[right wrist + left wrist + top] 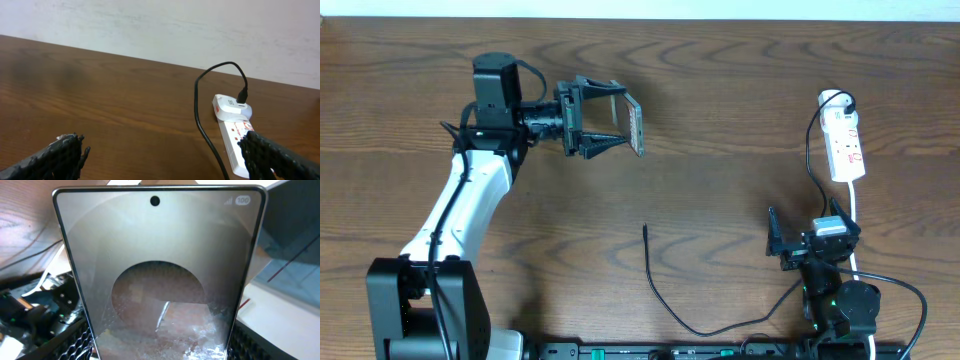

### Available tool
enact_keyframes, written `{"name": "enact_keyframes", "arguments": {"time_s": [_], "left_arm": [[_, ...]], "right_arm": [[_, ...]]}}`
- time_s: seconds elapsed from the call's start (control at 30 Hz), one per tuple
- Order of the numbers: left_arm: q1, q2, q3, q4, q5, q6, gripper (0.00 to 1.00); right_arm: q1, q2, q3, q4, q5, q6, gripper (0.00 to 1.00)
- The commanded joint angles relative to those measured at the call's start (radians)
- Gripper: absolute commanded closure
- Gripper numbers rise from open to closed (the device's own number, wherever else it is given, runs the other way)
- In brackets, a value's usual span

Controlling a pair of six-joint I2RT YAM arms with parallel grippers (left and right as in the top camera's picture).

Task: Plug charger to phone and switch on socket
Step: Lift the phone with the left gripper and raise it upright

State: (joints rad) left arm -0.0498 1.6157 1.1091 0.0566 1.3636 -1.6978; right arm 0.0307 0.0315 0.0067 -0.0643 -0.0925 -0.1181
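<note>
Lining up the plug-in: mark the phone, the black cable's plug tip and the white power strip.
Dark rectangular phone (635,125): overhead view, middle of its body.
Thin black charger cable (645,230): overhead view, its free plug tip.
Narrow white power strip (846,150): overhead view, middle of its top face.

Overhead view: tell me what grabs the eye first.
The left gripper holds the phone on edge in the upper middle. A thin black cable lies loose in the centre, its plug tip free. The white power strip sits at the right edge.
</note>
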Motion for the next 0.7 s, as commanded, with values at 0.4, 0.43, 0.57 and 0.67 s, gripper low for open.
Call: {"name": "enact_keyframes", "arguments": {"time_s": [0.4, 0.43, 0.57, 0.67], "left_arm": [[0.035, -0.023, 0.021, 0.014, 0.043, -0.140, 0.93], [0.035, -0.023, 0.021, 0.013, 0.043, -0.140, 0.93], [0.035, -0.023, 0.021, 0.013, 0.043, -0.140, 0.93], [0.035, -0.023, 0.021, 0.013, 0.043, -0.140, 0.93]], "right_arm": [[0.008, -0.002, -0.001, -0.004, 0.005, -0.011, 0.01], [0.008, -0.002, -0.001, -0.004, 0.005, -0.011, 0.01], [0.008, -0.002, -0.001, -0.004, 0.005, -0.011, 0.01], [0.008, -0.002, -0.001, -0.004, 0.005, -0.011, 0.01]]}}
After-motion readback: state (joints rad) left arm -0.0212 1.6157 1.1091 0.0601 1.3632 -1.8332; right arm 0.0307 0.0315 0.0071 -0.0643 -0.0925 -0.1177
